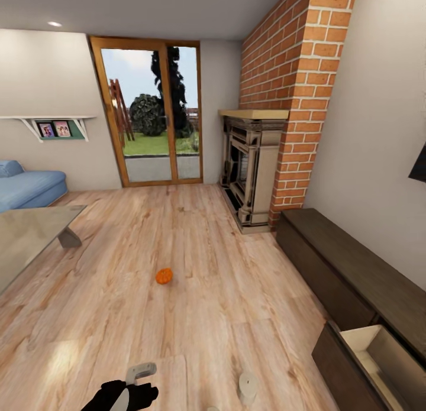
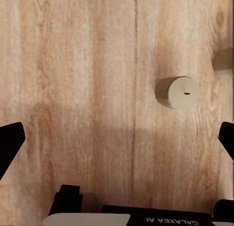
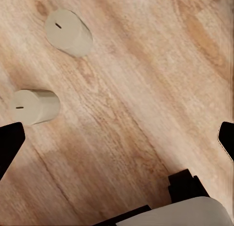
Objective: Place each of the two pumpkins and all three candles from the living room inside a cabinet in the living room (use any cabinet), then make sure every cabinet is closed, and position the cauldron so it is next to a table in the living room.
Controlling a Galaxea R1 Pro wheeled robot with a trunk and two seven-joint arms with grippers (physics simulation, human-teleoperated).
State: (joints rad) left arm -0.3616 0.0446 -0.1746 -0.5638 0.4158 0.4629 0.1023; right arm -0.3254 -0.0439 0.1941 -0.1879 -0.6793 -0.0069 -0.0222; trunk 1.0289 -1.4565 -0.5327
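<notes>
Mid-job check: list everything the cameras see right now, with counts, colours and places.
pumpkin: one, orange, on the wooden floor, mid-room.
candles: two grey-beige in the right wrist view, on the floor; one near the head view's bottom edge.
cabinet: one, dark brown, along the right wall, nearest drawer pulled open, pale inside.
table: one, pale slab top, at left.
sofa: one, blue, far left.
fireplace: one, below the brick chimney.
glass door: one, wooden frame, far wall.
left gripper: black fingers spread, open.
right gripper: open.
</notes>
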